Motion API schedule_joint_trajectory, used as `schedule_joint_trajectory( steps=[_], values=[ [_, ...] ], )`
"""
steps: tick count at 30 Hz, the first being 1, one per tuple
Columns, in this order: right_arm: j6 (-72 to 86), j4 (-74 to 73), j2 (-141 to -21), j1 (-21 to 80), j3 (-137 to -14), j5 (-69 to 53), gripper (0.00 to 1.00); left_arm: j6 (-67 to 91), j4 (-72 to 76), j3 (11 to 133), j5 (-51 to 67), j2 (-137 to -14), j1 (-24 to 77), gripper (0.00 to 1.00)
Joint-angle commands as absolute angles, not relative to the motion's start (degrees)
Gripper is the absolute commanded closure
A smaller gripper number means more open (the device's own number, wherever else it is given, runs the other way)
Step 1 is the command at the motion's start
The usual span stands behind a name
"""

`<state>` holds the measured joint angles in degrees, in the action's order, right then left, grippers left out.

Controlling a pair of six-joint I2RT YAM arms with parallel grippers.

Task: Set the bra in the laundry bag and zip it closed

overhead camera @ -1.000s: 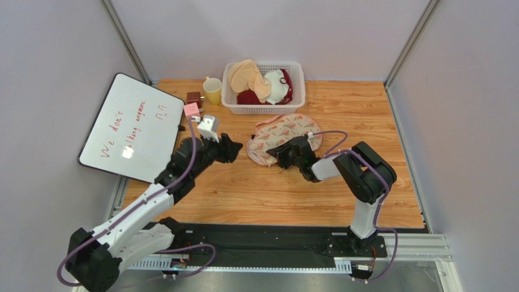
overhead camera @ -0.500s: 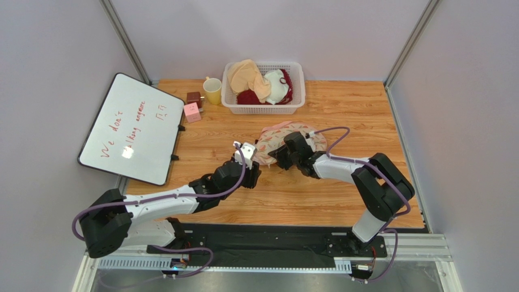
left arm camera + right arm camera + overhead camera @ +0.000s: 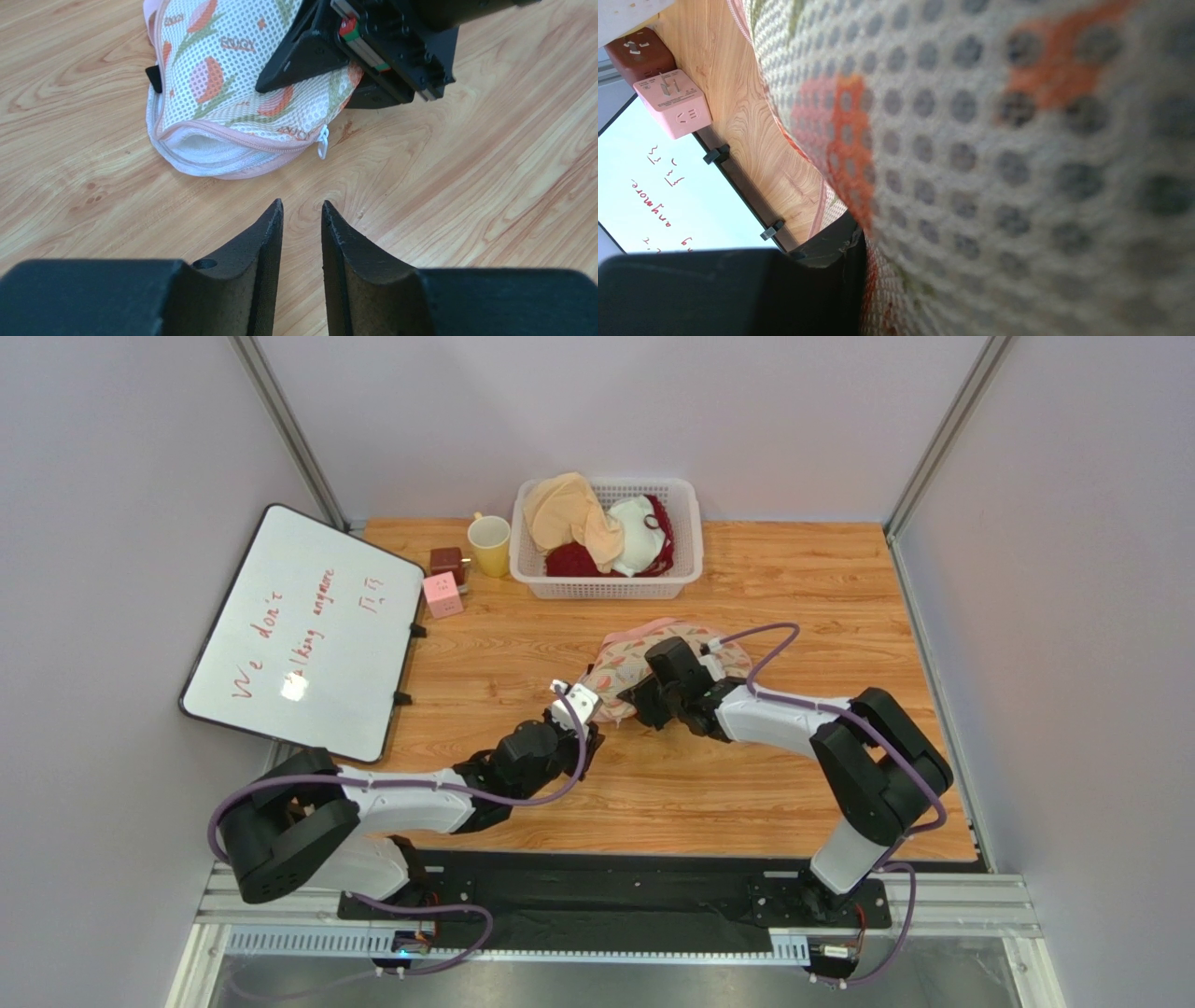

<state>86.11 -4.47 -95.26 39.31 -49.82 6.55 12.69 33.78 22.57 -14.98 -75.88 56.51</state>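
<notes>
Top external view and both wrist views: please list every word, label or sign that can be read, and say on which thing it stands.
"We don't": red handwriting on the whiteboard, first line.
"anymore": same whiteboard, end of the second line; the start of that line is unreadable, partly under glare.
Small marks in the whiteboard's far corner: too small to read.
Printed words on the laundry bag: too blurred to read.

On my wooden table (image 3: 673,784): laundry bag (image 3: 622,653) at centre, basket (image 3: 606,590) and cup (image 3: 490,546) along the far edge, whiteboard (image 3: 302,630) overhanging the left edge.
</notes>
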Motion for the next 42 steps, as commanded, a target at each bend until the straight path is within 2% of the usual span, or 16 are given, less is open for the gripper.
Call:
schedule_joint_trajectory(
  steps=[1, 9, 12, 14, 22, 29, 32, 34, 37, 40, 41, 42],
  values=[
    [86.04, -7.12, -94.22, 39.64, -52.47, 8.88, 0.88, 10.02, 43.76, 23.29, -11.52, -80.06, 56.07, 0.65],
    [89.82, -9.75, -94.13, 39.64, -51.94, 7.82, 0.88, 8.0, 48.6, 25.13, -9.93, -85.69, 55.99, 0.54],
    [91.93, -10.28, -93.78, 39.73, -50.81, 7.91, 0.88, 7.82, 49.48, 26.36, -9.14, -87.71, 55.99, 0.53],
    [93.16, -10.98, -93.34, 39.73, -50.63, 7.73, 0.94, 7.91, 50.97, 27.42, -8.35, -89.72, 55.99, 0.54],
    [93.87, -14.06, -91.85, 39.55, -51.15, 11.6, 0.94, 7.56, 56.42, 28.21, -7.91, -93.34, 55.9, 0.58],
    [93.52, -15.29, -91.84, 39.64, -51.85, 13.01, 0.94, 6.86, 57.39, 29.0, -8.17, -94.66, 55.81, 0.72],
    [93.34, -15.29, -92.11, 39.64, -52.12, 13.27, 0.95, 6.16, 58.27, 28.65, -8.35, -94.66, 55.81, 0.65],
    [93.08, -15.55, -92.11, 39.73, -52.56, 13.45, 0.95, 5.36, 58.62, 28.74, -8.17, -94.83, 55.72, 0.64],
    [93.08, -15.73, -91.85, 39.73, -52.65, 13.97, 0.95, 4.49, 58.54, 29.09, -8.0, -94.83, 55.64, 0.67],
    [93.08, -15.65, -91.67, 39.73, -52.56, 14.15, 0.94, 3.34, 59.06, 29.27, -7.3, -95.01, 55.46, 0.75],
    [93.25, -15.56, -91.5, 39.73, -52.56, 14.24, 0.94, 3.25, 59.06, 29.27, -7.12, -95.1, 55.37, 0.88],
    [93.25, -15.47, -91.49, 39.73, -52.38, 14.24, 0.94, 3.08, 58.89, 29.44, -7.21, -95.1, 55.46, 0.96]
  ],
)
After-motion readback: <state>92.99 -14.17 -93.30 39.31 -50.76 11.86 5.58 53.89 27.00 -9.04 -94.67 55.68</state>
